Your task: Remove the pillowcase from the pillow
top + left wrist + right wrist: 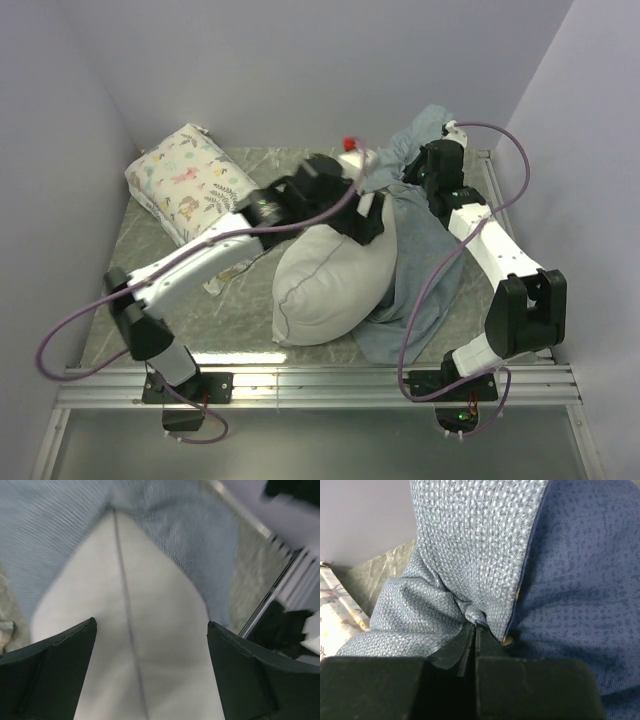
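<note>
Pillowcase (470,565) (bunched) — pinched in right gripper (474,625); pillow (330,285) beside.

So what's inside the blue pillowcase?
One end of the big white pillow goes into the pillowcase; most of it sticks out. The cloth hides how far that end reaches in, and whether anything else is in there.

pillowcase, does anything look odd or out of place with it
Nothing damaged. The pillowcase is bunched and partly inside out, paler reverse showing, a fold pinched in the right claw; the pillow lies mostly bare.
</note>
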Controlling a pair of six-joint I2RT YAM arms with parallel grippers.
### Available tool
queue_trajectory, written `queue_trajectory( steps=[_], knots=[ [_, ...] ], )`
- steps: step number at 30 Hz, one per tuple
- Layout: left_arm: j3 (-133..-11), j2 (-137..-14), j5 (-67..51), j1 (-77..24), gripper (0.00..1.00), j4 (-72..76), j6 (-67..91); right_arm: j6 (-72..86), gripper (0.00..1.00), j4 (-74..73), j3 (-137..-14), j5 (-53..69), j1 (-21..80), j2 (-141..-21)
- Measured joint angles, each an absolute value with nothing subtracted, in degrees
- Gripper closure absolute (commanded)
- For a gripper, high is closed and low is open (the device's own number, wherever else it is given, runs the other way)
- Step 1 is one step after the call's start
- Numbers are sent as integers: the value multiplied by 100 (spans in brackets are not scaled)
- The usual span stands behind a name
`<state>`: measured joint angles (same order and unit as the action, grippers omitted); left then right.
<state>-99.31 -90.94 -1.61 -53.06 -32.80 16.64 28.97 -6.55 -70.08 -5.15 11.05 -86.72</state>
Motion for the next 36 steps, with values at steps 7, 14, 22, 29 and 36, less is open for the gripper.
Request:
queue_trajectory(
  steps=[7,14,22,29,36],
  knots=[
    [-9415,-9791,200,-5701,77,-3284,1389,2805,100,-982,-7242,-523,1111,-8685],
    [-8521,-9065,604,-5690,100,-2749,1575,2808,100,-1761,-8235,-78,635,-9043],
    [-7852,-7688,954,-5686,100,-3013,2034,3063,100,-2961,-9467,707,-137,-9417],
    [-7856,-7039,1131,-5688,100,-3710,2423,3214,100,-3500,-9955,1068,-213,-9902],
    [-7693,-6571,1181,-5682,100,-3999,2692,3321,100,-3776,-9996,1341,-449,-10123]
  ],
)
